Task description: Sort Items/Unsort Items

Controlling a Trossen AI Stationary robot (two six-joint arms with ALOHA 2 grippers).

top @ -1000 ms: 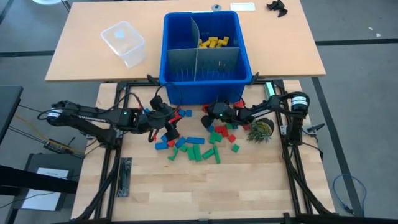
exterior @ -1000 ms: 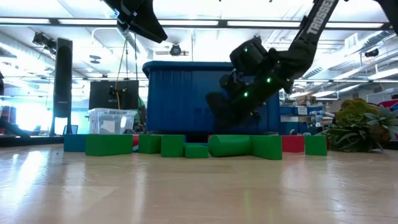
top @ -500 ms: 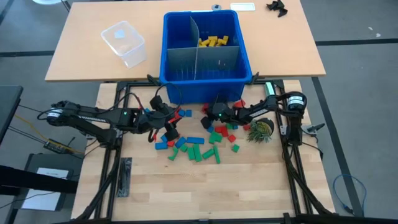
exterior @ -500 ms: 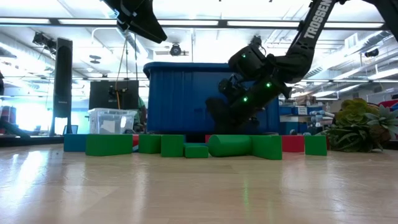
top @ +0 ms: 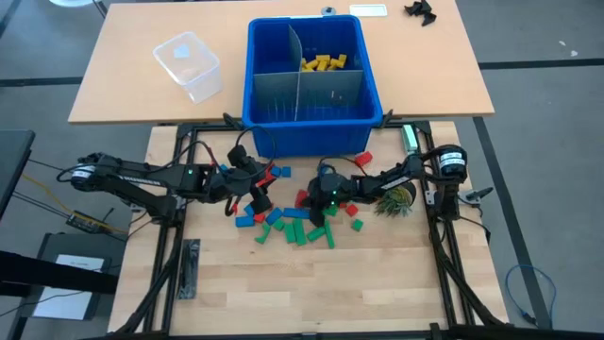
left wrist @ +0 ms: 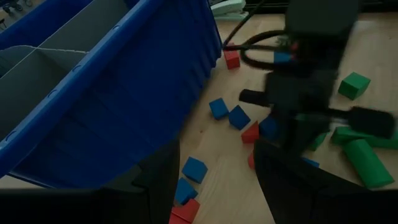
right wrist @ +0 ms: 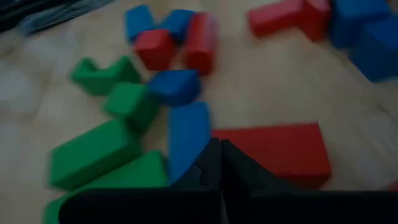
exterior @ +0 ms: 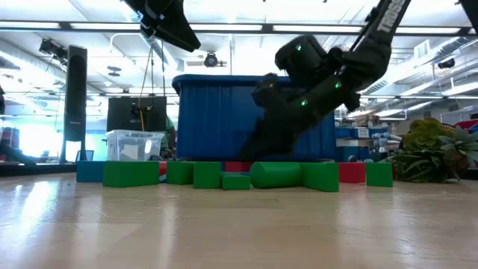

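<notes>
The blocks (top: 297,219) lie scattered on the slatted tabletop just in front of the bin (top: 311,80), nearer its back edge than its front; red, green and blue pieces mix there, one red block (top: 363,157) sits apart close under the bin's front right corner; yellow blocks (top: 324,63) lie in the bin's back right compartment, behind the grey dividers (top: 307,94).

The right gripper (top: 319,210) is down among the blocks at the middle of the heap, fingers pressed together with nothing between them; in its wrist view the closed tips hover over a long red block (right wrist: 273,152) and a blue one (right wrist: 188,137), green pieces (right wrist: 109,152) beside them; whether the tips touch a block I cannot tell.

The left gripper (top: 257,181) waits at the heap's left side, near the bin's front left corner, fingers half open and empty; blue blocks (left wrist: 228,112) show between them in its wrist view.

A small plant (top: 396,196) stands by the right arm; a clear tub (top: 188,65) sits on the far table, left of the bin.
</notes>
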